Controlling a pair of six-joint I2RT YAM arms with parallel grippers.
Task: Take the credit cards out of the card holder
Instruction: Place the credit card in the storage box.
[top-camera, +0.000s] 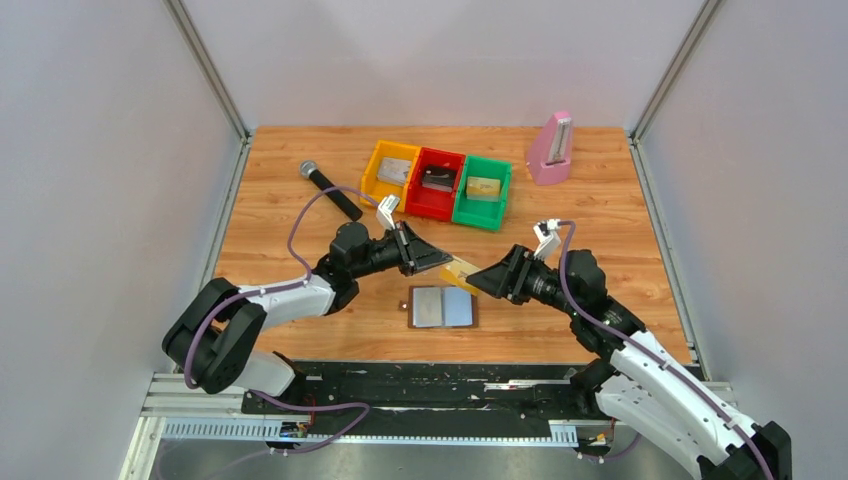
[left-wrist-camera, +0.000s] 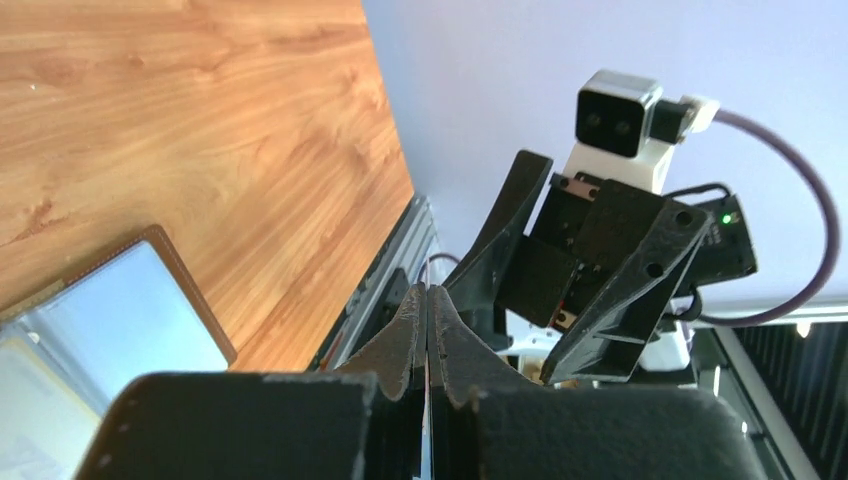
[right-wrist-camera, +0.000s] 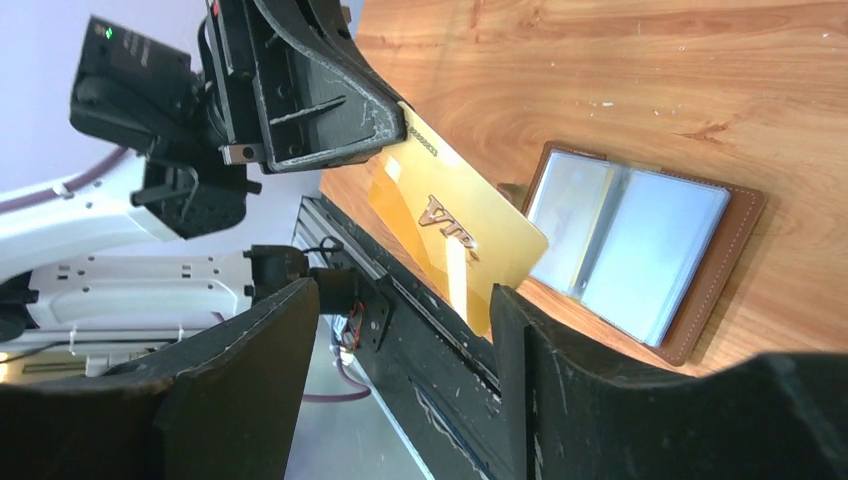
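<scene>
While the left hand (top-camera: 443, 262) is pressed together on one short end of a gold credit card (right-wrist-camera: 455, 235) marked VIP, the right hand (top-camera: 480, 279) faces it with its fingers (right-wrist-camera: 600, 380) spread. The card's free end reaches in between them; I cannot tell whether its corner touches one finger. Just beneath both hands, on the side toward the arm bases, the card holder (top-camera: 441, 307) lies open and flat on the table (top-camera: 620, 200), silvery panels up inside a brown rim. Its near edge lies close to the table's near edge. Bare wood lies open on either side of the holder. Beyond the hands stand a yellow bin (top-camera: 371, 178), a red bin (top-camera: 430, 208) and a green bin (top-camera: 478, 216) in a row. A microphone (top-camera: 330, 188) lies past the left hand, and a pink metronome (top-camera: 550, 150) stands well beyond the right hand.
</scene>
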